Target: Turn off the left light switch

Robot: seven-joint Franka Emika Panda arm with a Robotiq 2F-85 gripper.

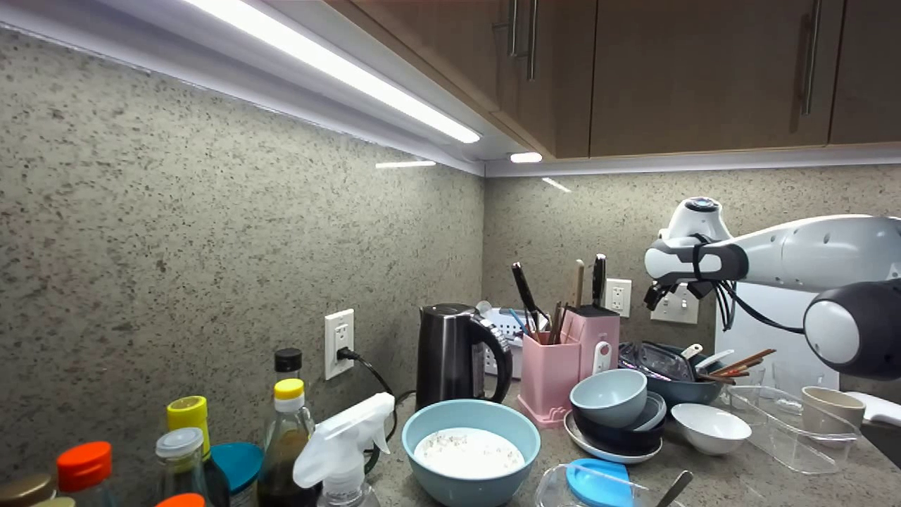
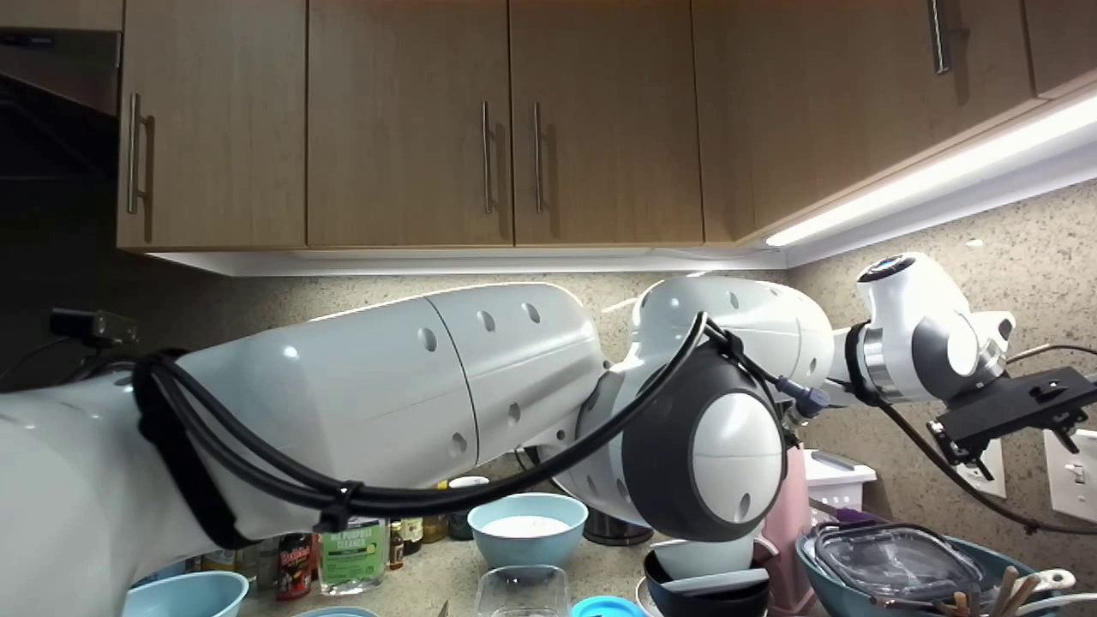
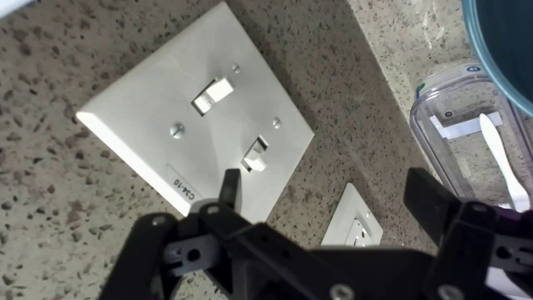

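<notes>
The white two-switch plate (image 3: 208, 137) is on the stone wall, tilted in the wrist view. It also shows in both exterior views (image 1: 676, 313) (image 2: 1076, 497). The left switch (image 3: 255, 159), nearer the outlet, has its lever tilted away from the counter. The right switch (image 3: 213, 95) has its lever tilted toward the counter. My gripper (image 3: 329, 185) is open and empty, with one fingertip just beside the left switch; I cannot tell whether it touches. In both exterior views the gripper (image 1: 663, 292) (image 2: 1027, 454) is by the wall, partly covering the plate in an exterior view.
A white outlet (image 3: 354, 225) is beside the plate. Below are a blue bowl (image 1: 679, 394) with lids and utensils, a pink knife block (image 1: 595, 334), stacked bowls (image 1: 609, 398) and a kettle (image 1: 450, 355). Cabinets (image 1: 711, 77) with a lit strip light (image 1: 338, 67) hang above.
</notes>
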